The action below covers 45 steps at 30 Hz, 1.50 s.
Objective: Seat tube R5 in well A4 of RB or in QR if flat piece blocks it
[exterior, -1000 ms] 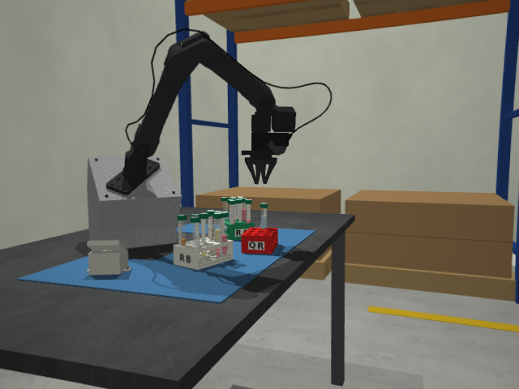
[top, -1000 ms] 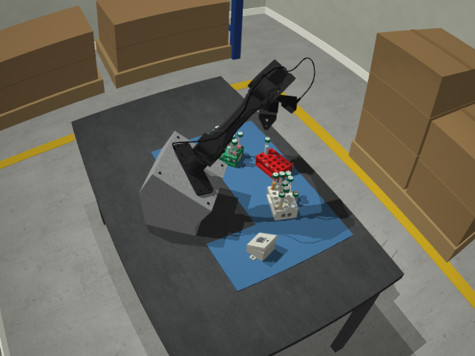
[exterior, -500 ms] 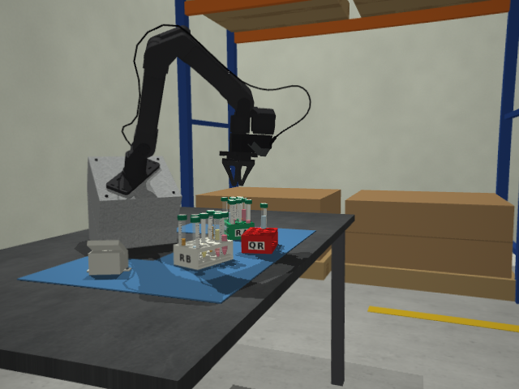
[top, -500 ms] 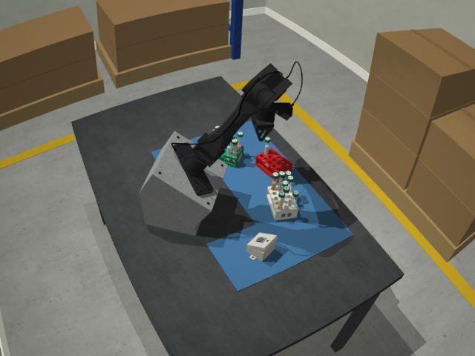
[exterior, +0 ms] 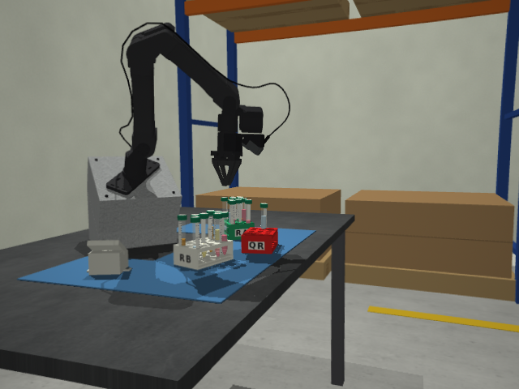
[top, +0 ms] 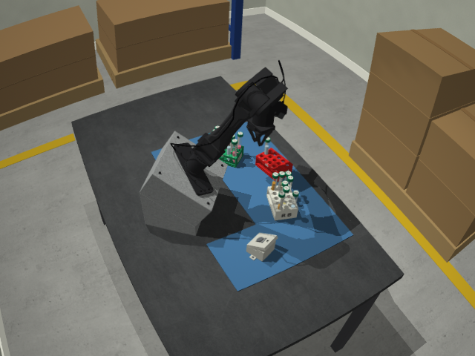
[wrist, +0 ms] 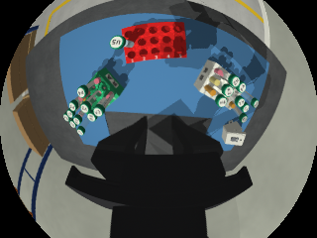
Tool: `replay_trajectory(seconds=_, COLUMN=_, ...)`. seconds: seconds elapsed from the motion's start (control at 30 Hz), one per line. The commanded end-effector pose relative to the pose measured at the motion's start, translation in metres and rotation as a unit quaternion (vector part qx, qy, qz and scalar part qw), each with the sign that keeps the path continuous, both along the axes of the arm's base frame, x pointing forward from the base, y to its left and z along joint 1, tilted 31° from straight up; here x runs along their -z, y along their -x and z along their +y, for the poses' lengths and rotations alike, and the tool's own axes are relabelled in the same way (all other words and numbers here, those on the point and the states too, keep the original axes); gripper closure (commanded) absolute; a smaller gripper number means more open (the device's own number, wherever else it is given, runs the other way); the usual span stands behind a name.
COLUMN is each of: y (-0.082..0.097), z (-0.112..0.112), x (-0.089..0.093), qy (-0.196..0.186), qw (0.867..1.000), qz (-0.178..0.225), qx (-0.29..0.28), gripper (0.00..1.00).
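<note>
Jaws part-open, empty; high over bench, probably to clear tubes; QR stands by, fallback should A4 prove blocked.

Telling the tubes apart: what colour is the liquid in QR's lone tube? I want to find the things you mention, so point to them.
Pale blue (exterior: 263, 220); best in exterior.

Cardboard boxes sit stacked on pallets around a dark table, as yellow floor tape crosses the concrete and blue uprights carry orange shelf beams near a pale wall.
</note>
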<state>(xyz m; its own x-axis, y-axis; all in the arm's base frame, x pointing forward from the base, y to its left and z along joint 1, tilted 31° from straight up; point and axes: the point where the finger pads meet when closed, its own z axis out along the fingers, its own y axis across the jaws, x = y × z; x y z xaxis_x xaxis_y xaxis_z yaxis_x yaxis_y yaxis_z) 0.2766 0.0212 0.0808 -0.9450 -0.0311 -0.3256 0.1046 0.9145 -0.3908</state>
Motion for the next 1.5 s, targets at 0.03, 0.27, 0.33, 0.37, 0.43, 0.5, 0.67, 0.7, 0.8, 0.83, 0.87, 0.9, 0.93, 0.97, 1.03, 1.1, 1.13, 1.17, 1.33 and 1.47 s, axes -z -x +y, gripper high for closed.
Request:
replay_trajectory(seconds=0.03, y=-0.0070, z=0.0055, x=-0.0099, qy=0.019, qw=0.994, qz=0.014, qx=-0.104, gripper=0.70)
replay_trajectory(seconds=0.27, y=-0.0072, z=0.0060, x=-0.0100, qy=0.047, qw=0.982, qz=0.045, qx=-0.175, gripper=0.70)
replay_trajectory(seconds=0.33, y=-0.0072, z=0.0062, x=-0.0100, qy=0.058, qw=0.976, qz=0.058, qx=-0.203, gripper=0.70)
replay_trajectory(seconds=0.37, y=-0.0072, z=0.0063, x=-0.0101, qy=0.064, qw=0.972, qz=0.064, qx=-0.217, gripper=0.70)
replay_trajectory(seconds=0.43, y=-0.0073, z=0.0064, x=-0.0101, qy=0.075, qw=0.964, qz=0.077, qx=-0.245, gripper=0.70)
replay_trajectory(seconds=0.5, y=-0.0073, z=0.0065, x=-0.0101, qy=0.086, qw=0.954, qz=0.089, qx=-0.272, gripper=0.70)
replay_trajectory(seconds=0.67, y=-0.0073, z=0.0067, x=-0.0102, qy=0.113, qw=0.926, qz=0.120, qx=-0.339, gripper=0.70)
replay_trajectory(seconds=0.7, y=-0.0074, z=0.0067, x=-0.0102, qy=0.118, qw=0.920, qz=0.126, qx=-0.352, gripper=0.70)
replay_trajectory(seconds=0.8, y=-0.0073, z=0.0067, x=-0.0101, qy=0.123, qw=0.913, qz=0.132, qx=-0.365, gripper=0.70)
replay_trajectory(seconds=0.83, y=-0.0073, z=0.0067, x=-0.0102, qy=0.129, qw=0.906, qz=0.138, qx=-0.378, gripper=0.70)
replay_trajectory(seconds=0.87, y=-0.0073, z=0.0067, x=-0.0102, qy=0.134, qw=0.899, qz=0.144, qx=-0.391, gripper=0.70)
replay_trajectory(seconds=0.9, y=-0.0073, z=0.0067, x=-0.0102, qy=0.139, qw=0.892, qz=0.150, qx=-0.404, gripper=0.70)
replay_trajectory(seconds=0.93, y=-0.0074, z=0.0067, x=-0.0102, qy=0.144, qw=0.884, qz=0.156, qx=-0.416, gripper=0.70)
replay_trajectory(seconds=0.97, y=-0.0074, z=0.0068, x=-0.0102, qy=0.149, qw=0.876, qz=0.162, qx=-0.429, gripper=0.70)
replay_trajectory(seconds=1.03, y=-0.0074, z=0.0068, x=-0.0102, qy=0.159, qw=0.860, qz=0.173, qx=-0.453, gripper=0.70)
replay_trajectory(seconds=1.1, y=-0.0074, z=0.0068, x=-0.0102, qy=0.169, qw=0.842, qz=0.185, qx=-0.477, gripper=0.70)
replay_trajectory(seconds=1.13, y=-0.0074, z=0.0068, x=-0.0102, qy=0.174, qw=0.833, qz=0.190, qx=-0.489, gripper=0.70)
replay_trajectory(seconds=1.17, y=-0.0074, z=0.0068, x=-0.0102, qy=0.179, qw=0.824, qz=0.196, qx=-0.501, gripper=0.70)
replay_trajectory(seconds=1.33, y=-0.0073, z=0.0068, x=-0.0102, qy=0.193, qw=0.794, qz=0.212, qx=-0.535, gripper=0.70)
replay_trajectory(seconds=1.47, y=-0.0085, z=0.0152, x=-0.0104, qy=0.204, qw=0.772, qz=0.218, qx=-0.561, gripper=0.70)
